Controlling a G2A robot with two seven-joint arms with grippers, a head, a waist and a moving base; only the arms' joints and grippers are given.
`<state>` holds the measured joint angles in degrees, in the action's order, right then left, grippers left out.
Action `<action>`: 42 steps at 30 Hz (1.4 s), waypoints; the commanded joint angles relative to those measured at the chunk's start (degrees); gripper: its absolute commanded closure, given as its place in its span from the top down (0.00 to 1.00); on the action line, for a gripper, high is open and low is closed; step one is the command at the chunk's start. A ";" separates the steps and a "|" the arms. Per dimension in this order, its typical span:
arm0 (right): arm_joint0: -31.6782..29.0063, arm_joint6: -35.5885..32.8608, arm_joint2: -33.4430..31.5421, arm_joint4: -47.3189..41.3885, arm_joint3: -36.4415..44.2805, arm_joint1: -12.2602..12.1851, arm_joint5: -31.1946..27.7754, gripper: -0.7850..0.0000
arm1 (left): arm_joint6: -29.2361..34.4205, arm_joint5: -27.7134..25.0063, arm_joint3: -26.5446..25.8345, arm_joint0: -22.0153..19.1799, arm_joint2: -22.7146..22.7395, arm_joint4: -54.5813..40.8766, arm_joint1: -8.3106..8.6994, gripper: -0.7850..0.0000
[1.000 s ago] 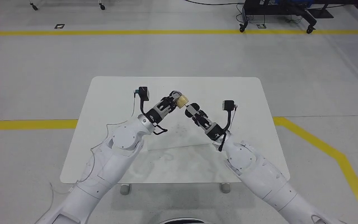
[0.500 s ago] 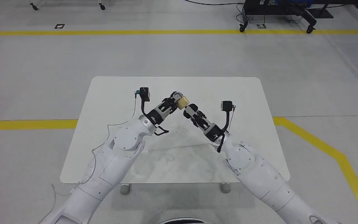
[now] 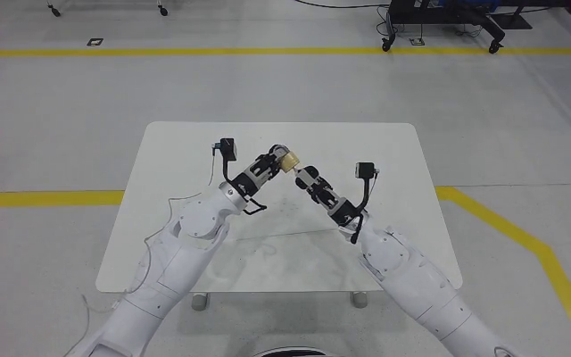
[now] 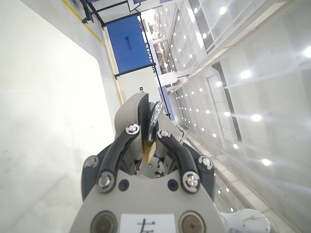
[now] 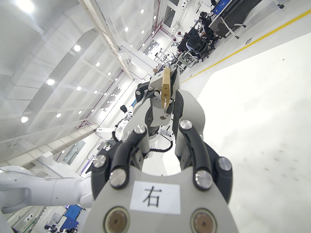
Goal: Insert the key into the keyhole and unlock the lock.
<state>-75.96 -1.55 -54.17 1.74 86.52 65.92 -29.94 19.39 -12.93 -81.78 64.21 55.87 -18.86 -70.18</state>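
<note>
Above the middle of the white table (image 3: 375,143), my left gripper (image 3: 279,161) is shut on a brass padlock (image 3: 289,161). In the left wrist view the lock's brass body (image 4: 148,152) and silver shackle (image 4: 154,118) sit clamped between the fingers (image 4: 142,112). My right gripper (image 3: 306,174) faces it from the other side, partly open around a small silver key (image 5: 165,105). In the right wrist view the key's tip meets the keyhole (image 5: 165,96) in the end face of the padlock (image 5: 166,83). How deep the key sits cannot be made out.
Both grippers hang in the air above the table with bare tabletop (image 3: 294,241) beneath them. Yellow floor lines (image 3: 268,51) run behind the table, and wheeled frames (image 3: 446,18) stand far back.
The right gripper has stayed close to the padlock. The left arm has hardly shifted, and its grip holds, while the right gripper has partly opened.
</note>
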 commanded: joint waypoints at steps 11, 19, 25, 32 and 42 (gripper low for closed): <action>0.05 -1.48 -0.68 0.58 -0.16 0.79 1.07 0.00 | 0.65 0.26 -0.42 0.83 0.44 1.74 -0.49 0.00; -1.19 -3.73 -1.82 -2.89 -0.30 1.05 -2.13 1.00 | 1.71 -0.13 -0.21 1.41 2.37 -0.23 -0.61 0.00; -1.54 -4.89 -2.32 -3.91 -0.19 0.93 -3.39 1.00 | 3.16 0.18 -0.07 1.61 3.14 -2.38 -0.58 0.00; -2.33 -7.34 -1.91 -8.71 0.56 1.03 -4.31 1.00 | 3.44 -1.18 -0.63 2.54 3.78 -4.48 -0.70 0.00; -1.24 -20.01 -2.25 -23.53 -1.82 1.23 -3.58 0.17 | 2.72 -9.16 1.55 2.25 1.42 -2.21 -1.91 0.00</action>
<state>-77.36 -20.60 -56.34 -20.82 84.79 67.13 -33.92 22.28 -21.69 -80.49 66.60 57.47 -21.38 -71.98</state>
